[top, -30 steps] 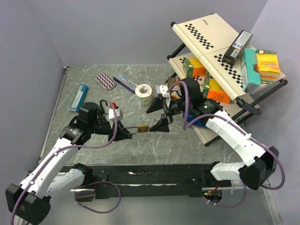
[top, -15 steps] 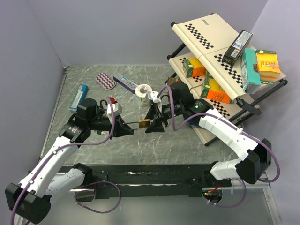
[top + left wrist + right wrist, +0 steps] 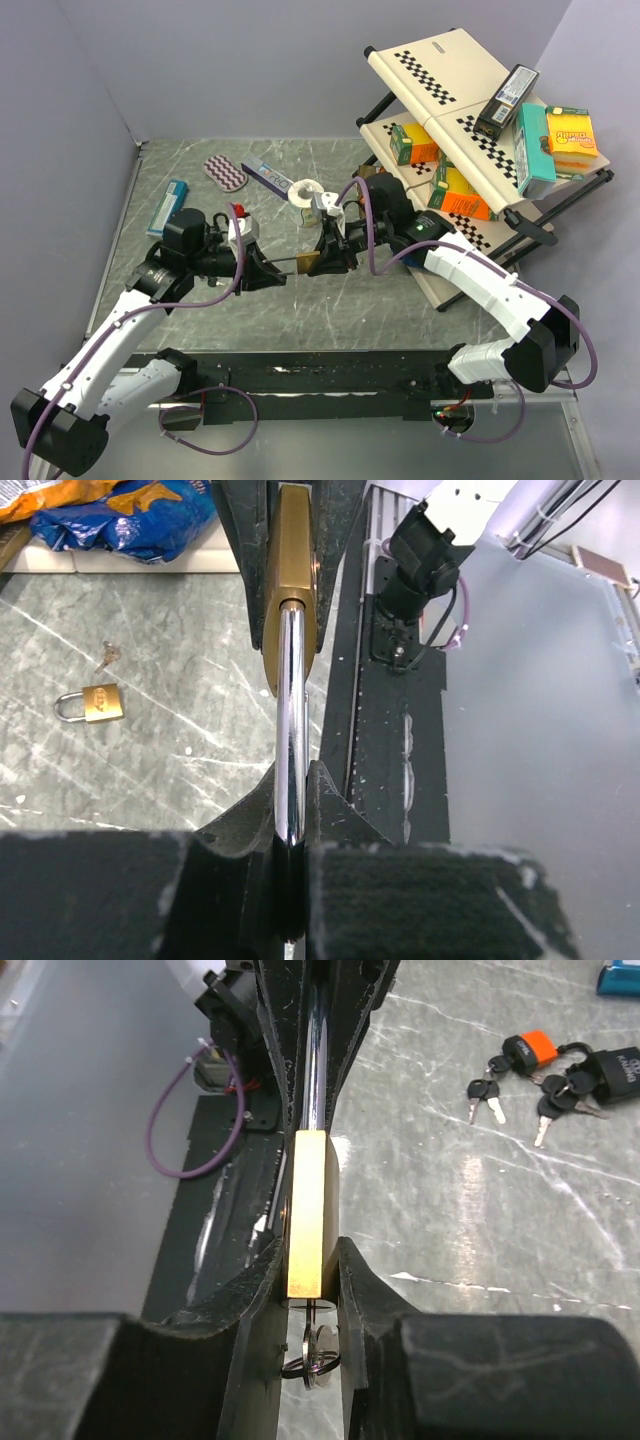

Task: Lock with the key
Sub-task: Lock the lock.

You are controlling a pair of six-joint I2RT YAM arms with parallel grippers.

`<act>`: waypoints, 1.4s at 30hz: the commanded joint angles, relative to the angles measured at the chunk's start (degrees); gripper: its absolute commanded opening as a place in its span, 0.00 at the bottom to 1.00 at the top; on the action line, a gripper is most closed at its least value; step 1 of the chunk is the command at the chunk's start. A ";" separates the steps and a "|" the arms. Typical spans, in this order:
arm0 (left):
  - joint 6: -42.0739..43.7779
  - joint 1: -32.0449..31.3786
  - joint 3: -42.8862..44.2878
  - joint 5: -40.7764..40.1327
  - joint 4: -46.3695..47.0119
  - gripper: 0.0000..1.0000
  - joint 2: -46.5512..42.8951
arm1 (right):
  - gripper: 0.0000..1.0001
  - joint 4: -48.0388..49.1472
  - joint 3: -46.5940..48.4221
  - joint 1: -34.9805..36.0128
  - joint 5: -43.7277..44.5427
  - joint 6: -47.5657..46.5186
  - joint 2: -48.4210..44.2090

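On the left of the grey marbled desk (image 3: 390, 305), my left tool (image 3: 272, 272) is closed tight on the silver steel shackle (image 3: 290, 730) of the brass padlock (image 3: 307, 264). In its wrist view the shackle runs straight out from between the two black fingers. The padlock is in the air above the middle of the desk, lying sideways, with the shackle to the left and the body to the right.

In the same view a smaller brass padlock (image 3: 90, 702) lies flat on the desk with a small key (image 3: 108, 656) near it.

My right tool (image 3: 330, 262) is at the right end of the padlock and is closed on the brass body, one finger against each flat side. In the right wrist view a key on a metal ring (image 3: 315, 1348) sits in the end of the body, between the fingers. In that view an orange padlock (image 3: 527, 1048) and a black padlock (image 3: 612, 1065) lie on the desk with black-headed keys.
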 commanded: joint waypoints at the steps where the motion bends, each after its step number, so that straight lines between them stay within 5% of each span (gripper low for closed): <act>1: -2.21 -3.14 1.25 2.40 11.11 0.01 0.41 | 0.00 7.01 2.45 2.04 -6.67 4.54 0.92; 28: -13.11 -14.40 -1.21 -1.91 29.04 0.01 3.67 | 0.00 22.92 4.03 7.75 -8.08 15.45 5.40; 42: -7.68 -14.40 -3.85 -6.12 21.86 0.01 -4.68 | 0.00 9.57 1.04 6.26 -3.95 3.50 -1.19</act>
